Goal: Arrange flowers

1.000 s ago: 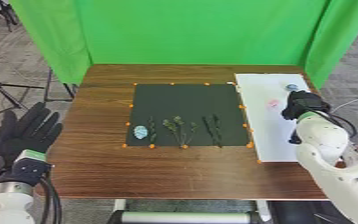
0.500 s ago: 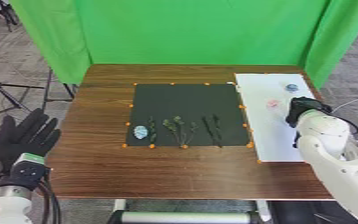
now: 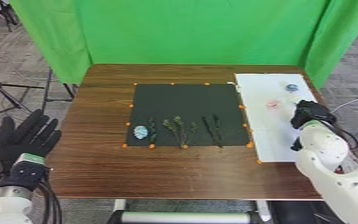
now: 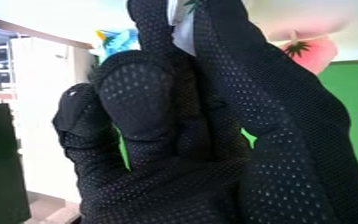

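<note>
White flower [image 4: 182, 36] is at the white sheet [image 3: 266, 135], pinched btwn thumb & fingers of my R hand [image 4: 175, 185], those closed just enough to nip it, prob. to spare the petals. Pink flower [image 3: 273, 103] & blue flower [image 3: 292, 87] lie apart on the sheet, likely so I can pick one w/o snagging another. On the desk [image 3: 95, 172], the black mat [image 3: 180, 95] has a pale blue piece [image 3: 140, 132] beside leafy stems [image 3: 178, 127], spaced prob. b/c each needs a bloom; I'd carry the white one there next. L hand [image 3: 23, 140] is open, empty, off the desk's left side, out of the way.
</note>
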{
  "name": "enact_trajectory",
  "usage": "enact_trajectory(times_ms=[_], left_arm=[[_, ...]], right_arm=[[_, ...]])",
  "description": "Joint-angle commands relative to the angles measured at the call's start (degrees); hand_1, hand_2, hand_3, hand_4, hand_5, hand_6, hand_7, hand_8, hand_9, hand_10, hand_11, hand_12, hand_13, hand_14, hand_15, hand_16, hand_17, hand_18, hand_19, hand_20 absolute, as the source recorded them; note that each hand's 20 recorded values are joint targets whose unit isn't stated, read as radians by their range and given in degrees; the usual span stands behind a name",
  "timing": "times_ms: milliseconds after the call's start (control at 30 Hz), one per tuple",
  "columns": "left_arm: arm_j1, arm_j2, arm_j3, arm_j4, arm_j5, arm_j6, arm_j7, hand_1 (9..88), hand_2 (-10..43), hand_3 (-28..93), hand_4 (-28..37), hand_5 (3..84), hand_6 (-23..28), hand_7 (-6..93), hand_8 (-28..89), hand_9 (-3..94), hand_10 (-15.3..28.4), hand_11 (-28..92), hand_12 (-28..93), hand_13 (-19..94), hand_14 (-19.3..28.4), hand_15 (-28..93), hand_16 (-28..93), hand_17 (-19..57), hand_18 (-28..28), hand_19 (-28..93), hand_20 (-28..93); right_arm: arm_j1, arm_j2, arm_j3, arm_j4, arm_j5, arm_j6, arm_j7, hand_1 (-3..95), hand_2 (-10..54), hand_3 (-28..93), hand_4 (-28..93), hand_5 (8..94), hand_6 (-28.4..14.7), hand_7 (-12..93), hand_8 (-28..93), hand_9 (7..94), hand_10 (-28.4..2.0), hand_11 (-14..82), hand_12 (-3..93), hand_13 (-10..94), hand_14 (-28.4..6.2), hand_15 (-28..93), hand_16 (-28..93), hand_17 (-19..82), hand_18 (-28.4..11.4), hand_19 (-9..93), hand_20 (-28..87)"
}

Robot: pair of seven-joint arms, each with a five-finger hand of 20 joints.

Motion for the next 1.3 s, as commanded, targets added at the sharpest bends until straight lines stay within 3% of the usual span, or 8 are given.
enact_trajectory(times_ms=[33, 100, 167, 233, 433, 833, 967, 1300], left_arm=[[0.5, -0.21, 0.47, -0.27, -0.36, -1.38, 0.94, 30.2, 11.9, 71, -28.3, 41.2, 7.5, 16.7, -10, 32.2, 14.0, 26, 7, 23, 14.0, 41, -11, -5.1, 11.7, 31, 8], [0.9, -0.28, 0.31, -0.19, -0.17, -2.78, 0.7, 30.1, 11.8, 71, -28.3, 41.2, 7.5, 16.6, -10, 32.2, 14.1, 26, 7, 23, 14.0, 41, -11, -5.1, 11.7, 31, 8], [1.2, -1.49, -1.48, 0.91, 2.82, -8.55, -3.88, 29.7, 11.2, 71, -28.3, 40.3, 7.2, 15.8, -10, 31.5, 13.9, 25, 7, 23, 13.6, 39, -11, -5.0, 11.8, 31, 8], [1.2, -1.63, -1.38, 1.15, 3.13, -10.14, -4.01, 28.5, 10.2, 70, -28.3, 38.2, 6.8, 13.5, -9, 29.6, 13.3, 22, 7, 21, 12.7, 34, -11, -5.2, 11.8, 29, 8], [0.1, -0.58, 0.06, 1.51, 2.17, -8.61, -1.8, 25.4, 10.6, 69, -28.3, 36.5, 6.2, 10.2, -8, 28.1, 12.8, 18, 7, 19, 12.3, 29, -9, -5.5, 11.8, 27, 8], [-0.4, 0.0, 1.32, 1.39, 0.86, -6.83, -0.97, 23.2, 17.2, 60, -28.3, 37.1, 6.5, 9.7, -8, 28.5, 13.0, 19, 7, 19, 12.5, 29, -8, -5.4, 11.7, 27, 9], [-1.8, -0.07, 1.69, 1.84, 2.78, -7.39, -3.03, 23.1, 15.4, 64, -28.3, 37.1, 6.6, 9.6, -8, 28.5, 13.1, 19, 7, 19, 12.5, 29, -9, -5.3, 11.7, 27, 9], [-4.8, 1.34, 3.3, 2.58, 2.9, -7.4, -3.24, 24.7, 13.3, 67, -28.3, 37.2, 6.6, 10.0, -8, 28.6, 13.1, 19, 7, 19, 12.4, 29, -9, -5.0, 11.4, 27, 8]], right_arm=[[-5.0, -1.5, -0.6, -4.2, -3.9, 3.4, 0.5, 61.2, -9.5, 68, -28, 75.2, -0.6, 34, 10, 88.2, -8.5, 9.9, 41.3, 82, -5.7, 65, 33, 44, -24.4, 93, 40], [-5.6, -2.0, -0.2, -6.2, -6.1, 6.2, 0.0, 61.0, -9.5, 69, -28, 75.8, -0.9, 34, 11, 88.5, -8.8, 10.2, 41.8, 82, -5.6, 65, 33, 45, -24.4, 93, 40], [-5.0, -4.7, -0.1, -7.4, -7.4, 10.6, 0.7, 60.8, -9.5, 69, -28, 75.9, -1.0, 33, 11, 88.6, -8.9, 10.3, 42.1, 82, -5.6, 65, 34, 45, -24.4, 93, 40], [-3.4, -6.6, -1.6, -8.7, -7.6, 14.3, 0.9, 60.5, -9.5, 70, -28, 76.1, -1.1, 33, 12, 88.9, -9.1, 10.6, 42.3, 82, -5.5, 65, 34, 45, -24.4, 93, 40], [3.8, -12.1, -8.8, -10.7, -10.4, 19.4, -3.4, 60.2, -9.5, 71, -28, 76.4, -1.3, 33, 12, 88.9, -9.0, 10.7, 42.7, 82, -5.5, 65, 34, 45, -24.3, 93, 40], [20.0, -21.6, -27.3, -3.3, -6.6, 18.2, -15.8, 59.9, -9.5, 71, -28, 76.2, -1.4, 33, 12, 88.5, -9.0, 10.8, 42.7, 81, -5.8, 66, 35, 44, -24.0, 93, 40], [22.5, -24.5, -29.2, 1.6, -5.5, 15.1, -18.2, 59.8, -9.5, 71, -28, 76.0, -1.3, 34, 12, 88.1, -9.0, 10.8, 42.9, 81, -5.9, 66, 35, 43, -23.8, 93, 40], [30.8, -29.5, -38.3, 16.4, -8.4, 17.5, -22.1, 59.7, -9.5, 71, -28, 74.6, -1.1, 36, 10, 87.2, -8.9, 10.8, 42.3, 79, -6.4, 66, 34, 42, -23.7, 92, 40]])
